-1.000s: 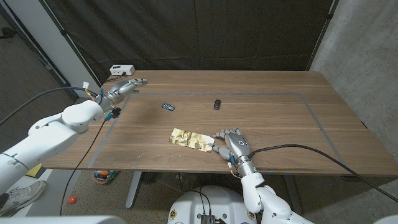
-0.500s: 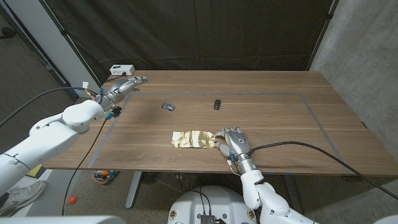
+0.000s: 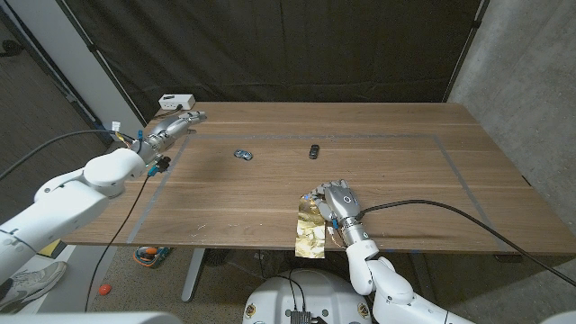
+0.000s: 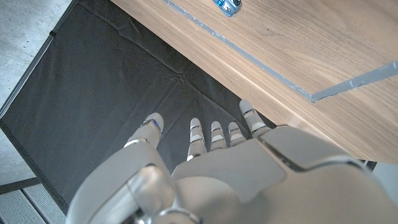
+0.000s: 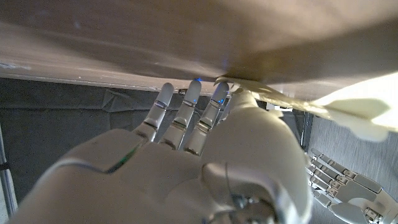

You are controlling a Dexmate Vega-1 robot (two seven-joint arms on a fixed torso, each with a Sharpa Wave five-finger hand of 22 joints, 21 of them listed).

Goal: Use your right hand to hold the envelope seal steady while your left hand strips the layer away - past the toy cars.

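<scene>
Wooden table [image 3: 405, 171] | right hand [image 3: 340, 203] fingers grip gold envelope [image 3: 310, 231] overhanging near edge | left hand [image 3: 173, 126] fingers extended, empty

A crumpled gold envelope [image 3: 310, 229] lies at the table's near edge, its lower part hanging over the edge. Far up the table, well apart from it, two small toy cars sit: a blue one [image 3: 242, 155] and a dark one [image 3: 313, 150].
</scene>
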